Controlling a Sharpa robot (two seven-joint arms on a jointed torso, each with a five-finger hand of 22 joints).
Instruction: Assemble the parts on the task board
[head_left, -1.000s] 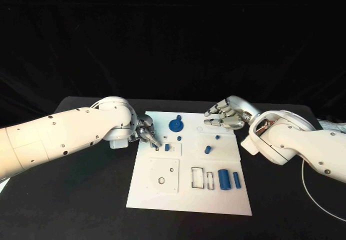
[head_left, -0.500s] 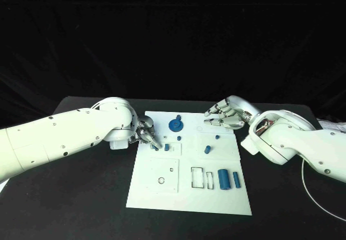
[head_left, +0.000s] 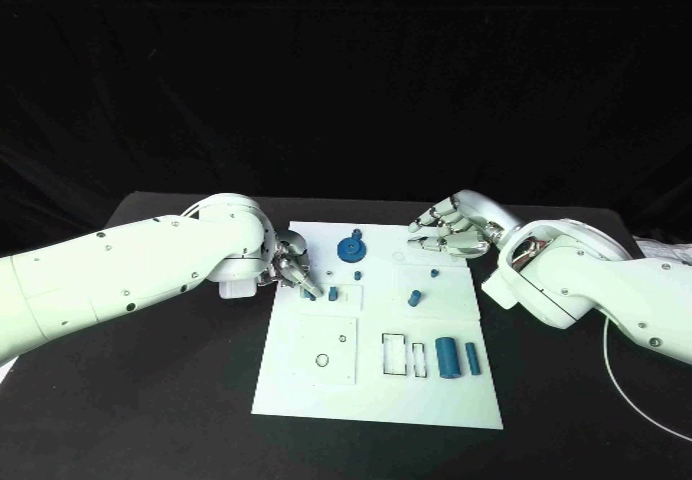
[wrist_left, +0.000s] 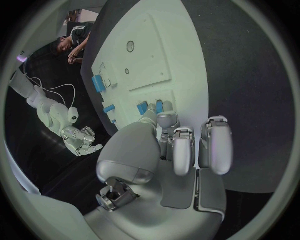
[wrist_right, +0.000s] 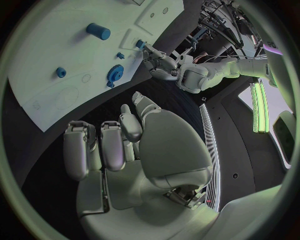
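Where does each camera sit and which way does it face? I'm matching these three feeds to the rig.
Head view: on the robot's head, looking down at the task board; both arms enter, left hand and right hand.
Left wrist view: behind the left hand, facing the board and small blue parts.
Right wrist view: behind the right hand, facing the board; the left hand shows opposite.
Shared: all three show the board; head and right wrist views both show the blue gear.

You are looking at a black table with a thin white cable lying along its right side.
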